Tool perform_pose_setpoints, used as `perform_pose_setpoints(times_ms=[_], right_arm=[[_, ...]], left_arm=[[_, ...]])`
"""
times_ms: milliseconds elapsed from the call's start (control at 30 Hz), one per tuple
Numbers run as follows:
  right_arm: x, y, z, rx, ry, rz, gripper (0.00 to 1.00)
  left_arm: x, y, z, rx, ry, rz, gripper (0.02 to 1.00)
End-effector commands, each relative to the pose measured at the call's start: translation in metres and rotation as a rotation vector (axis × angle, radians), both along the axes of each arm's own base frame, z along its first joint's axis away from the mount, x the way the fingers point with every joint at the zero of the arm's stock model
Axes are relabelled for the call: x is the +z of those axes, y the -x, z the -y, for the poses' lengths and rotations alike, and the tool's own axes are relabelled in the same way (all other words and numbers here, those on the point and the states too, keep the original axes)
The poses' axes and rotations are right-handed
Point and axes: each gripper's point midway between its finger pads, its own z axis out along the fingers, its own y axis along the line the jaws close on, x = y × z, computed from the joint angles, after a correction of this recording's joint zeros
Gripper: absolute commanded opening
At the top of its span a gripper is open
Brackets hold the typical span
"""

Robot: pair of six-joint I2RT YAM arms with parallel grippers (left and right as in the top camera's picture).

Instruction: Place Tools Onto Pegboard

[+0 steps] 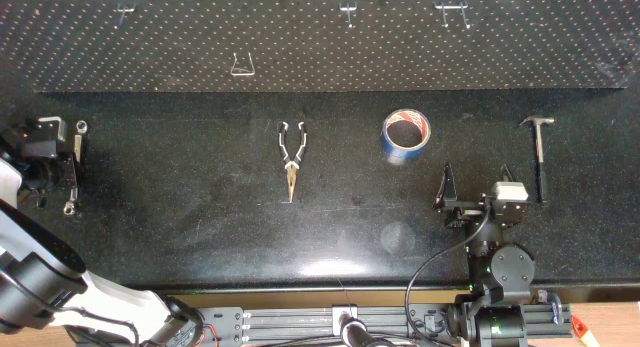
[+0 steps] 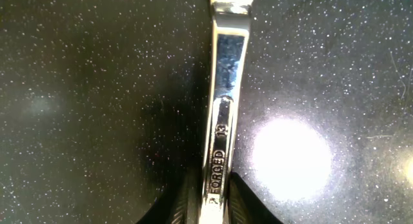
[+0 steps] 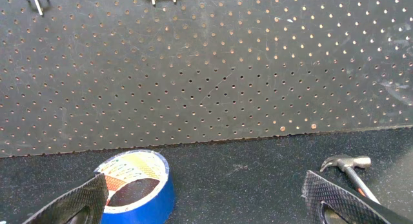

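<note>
A silver wrench (image 1: pixel 75 167) is at the far left of the black table, and my left gripper (image 1: pixel 64 175) is part open around its shaft. In the left wrist view the wrench (image 2: pixel 223 114) runs up from between the two fingers of the left gripper (image 2: pixel 216 201), low over the table. My right gripper (image 1: pixel 477 184) stands open at the right with nothing between its fingers (image 3: pixel 71 201). It sits between the blue tape roll (image 1: pixel 406 134) and the hammer (image 1: pixel 539 159). The pegboard (image 1: pixel 320 42) spans the back.
Needle-nose pliers (image 1: pixel 292 162) lie mid-table. Metal hooks (image 1: pixel 347 11) and a wire loop holder (image 1: pixel 243 65) hang on the pegboard. The right wrist view shows the tape roll (image 3: pixel 135 185), the hammer head (image 3: pixel 345 164) and the pegboard (image 3: pixel 206 75) behind them.
</note>
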Motion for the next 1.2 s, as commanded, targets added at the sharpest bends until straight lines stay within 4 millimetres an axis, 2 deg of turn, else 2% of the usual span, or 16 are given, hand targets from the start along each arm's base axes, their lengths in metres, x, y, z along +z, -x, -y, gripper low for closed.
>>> perform_pose_setpoints(times_ms=[33, 833, 900, 1033, 1200], right_arm=[[0.0000, 0.0005, 0.0011, -0.009, 0.008, 0.003, 0.980], [0.0000, 0.0005, 0.0011, -0.009, 0.008, 0.003, 0.980], [0.0000, 0.0005, 0.0011, -0.009, 0.008, 0.003, 0.980], [0.0000, 0.0005, 0.0011, -0.009, 0.008, 0.003, 0.980], [0.0000, 0.0005, 0.0011, -0.009, 0.008, 0.003, 0.980]], left_arm=[[-0.0072, 0.0007, 0.0007, 0.008, 0.021, -0.019, 0.185], [-0.0074, 0.0013, 0.0012, 0.032, 0.032, -0.022, 0.194], [-0.0074, 0.0013, 0.0013, 0.032, 0.032, -0.022, 0.185], [-0.0074, 0.0014, 0.0012, 0.032, 0.032, -0.022, 0.080], [-0.0075, 0.0017, 0.0008, 0.033, 0.030, -0.024, 0.077]])
